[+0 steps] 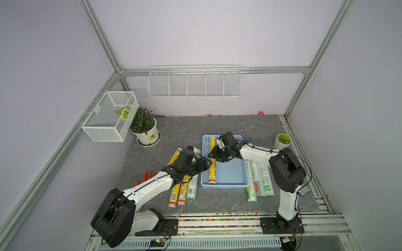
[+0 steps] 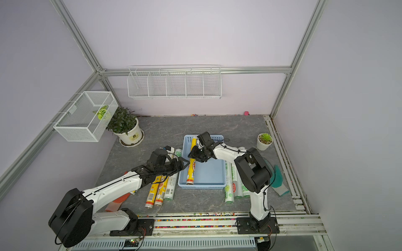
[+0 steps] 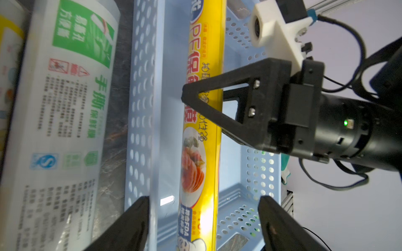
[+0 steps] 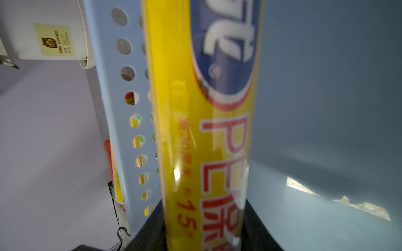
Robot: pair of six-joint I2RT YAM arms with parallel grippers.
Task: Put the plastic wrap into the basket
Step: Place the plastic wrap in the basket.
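Inside the light-blue basket (image 1: 224, 186) near the middle of the grey table (image 1: 185, 130), a yellow plastic wrap roll (image 1: 212, 173) runs lengthwise close along the basket's left wall, as seen in both top views. The right gripper (image 1: 215, 157) is clamped across the roll a little to the far side of its middle; in the right wrist view the roll (image 4: 206, 130) passes between its dark fingers. Whether the roll rests fully on the basket floor cannot be told. The left gripper (image 1: 206, 165) hovers at the basket's left rim with its jaws wide and nothing in them; in the left wrist view its two fingertips (image 3: 141, 208) stand apart on either side of the basket wall and the roll (image 3: 202, 152). More plastic wrap waits on the table: two yellow rolls (image 1: 178, 193) and a white one with green print (image 1: 192, 187) just left of the basket, partly under the left arm, and three white-and-green rolls (image 1: 258, 180) just right of it. A potted plant (image 1: 144, 128) stands at the far left corner, a small succulent (image 1: 282, 140) near the right edge
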